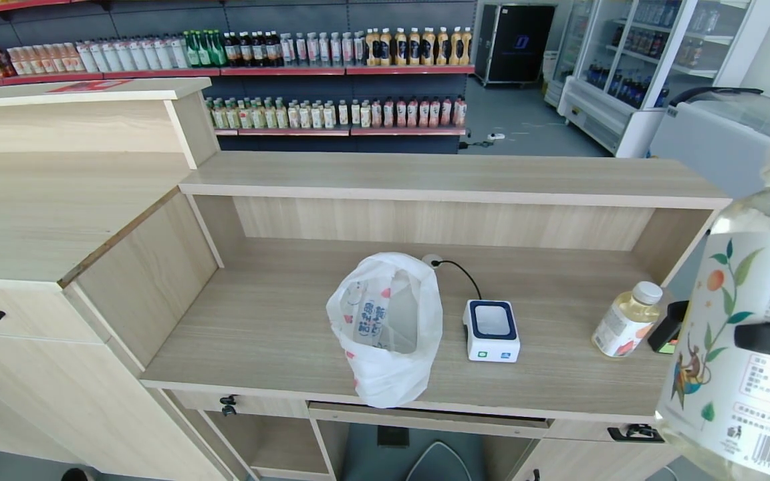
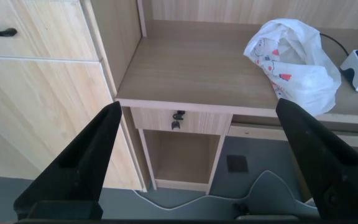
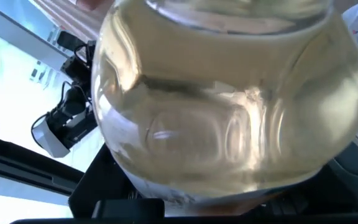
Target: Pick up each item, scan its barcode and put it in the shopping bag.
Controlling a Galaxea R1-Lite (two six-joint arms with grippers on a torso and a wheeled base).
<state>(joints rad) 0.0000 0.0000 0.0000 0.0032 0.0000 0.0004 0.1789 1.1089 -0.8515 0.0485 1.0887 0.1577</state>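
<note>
Closest to the head camera, far right: large clear bottle (image 1: pixel 746 321) with pale yellow liquid. Its white label has drawn leaves and fruit, with a barcode at the low edge. It is held up in the air, roughly upright, off to the right of the things on the counter and not over the scanner.

Right gripper (image 1: pixel 759 339): pinching this bottle. One black finger lies across the label and the other is hidden behind the bottle. In the right wrist view the bottle's shoulder (image 3: pixel 229 106) sits right up against the lens.

Left gripper (image 2: pixel 199 124): fingers spread wide with nothing between them. It is held up in front of the counter, left of the bag.

Counter (image 1: pixel 271 321): light wood, recessed under an upper ledge.
- Shopping bag (image 1: pixel 385 327): thin white plastic, at the front edge near the middle, mouth open upward. Something printed shows inside; cannot tell what.
- Scanner (image 1: pixel 490 329): small white box with a dark blue frame, window facing up, just right of the bag but not touching it. A black cable (image 1: pixel 460 270) runs from it toward the back of the counter.
- Second bottle (image 1: pixel 627 319): smaller, white cap, pale liquid, leaning slightly. It stands near the right end, well apart from the scanner.
</note>
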